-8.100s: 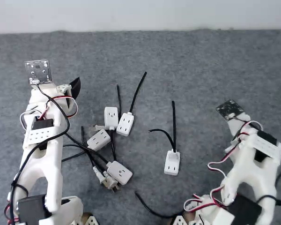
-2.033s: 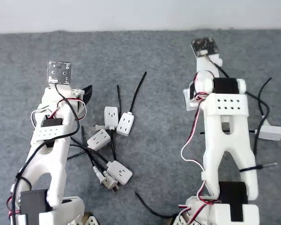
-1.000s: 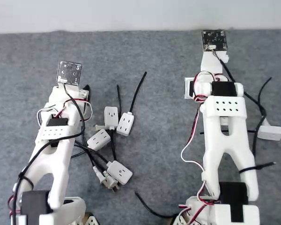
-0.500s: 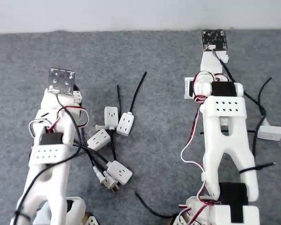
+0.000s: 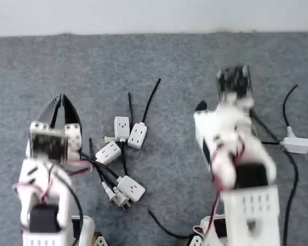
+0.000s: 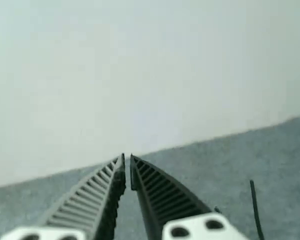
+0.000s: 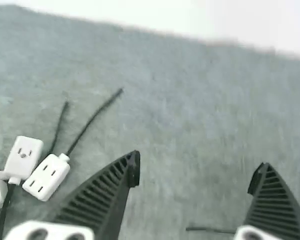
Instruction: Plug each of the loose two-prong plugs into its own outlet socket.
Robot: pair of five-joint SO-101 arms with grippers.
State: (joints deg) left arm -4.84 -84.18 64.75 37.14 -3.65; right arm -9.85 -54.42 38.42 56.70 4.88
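Observation:
Several white outlet sockets on short black cords lie on the grey carpet in the high view: two side by side [image 5: 121,127] [image 5: 137,135], one [image 5: 108,152] below them, one [image 5: 131,188] nearer me. A loose two-prong plug [image 5: 118,198] lies against that nearest socket. Another socket [image 5: 297,146] rests at the far right. My left gripper [image 5: 61,97] [image 6: 126,160] is shut and empty, lifted left of the cluster and facing the wall. My right gripper [image 7: 197,170] is open and empty above bare carpet, right of the paired sockets [image 7: 23,152] [image 7: 46,175].
Black cords fan out from the cluster toward the far wall [image 5: 154,15]. A loose black cable [image 5: 161,225] lies near the front edge between the arms. Another cord [image 5: 290,100] loops at the right. Bare carpet [image 5: 174,113] separates the cluster from the right arm [image 5: 231,128].
Both arms have drawn back toward the near edge. The left gripper has lifted and now points at the wall. The right arm has swung toward the cluster, its gripper open.

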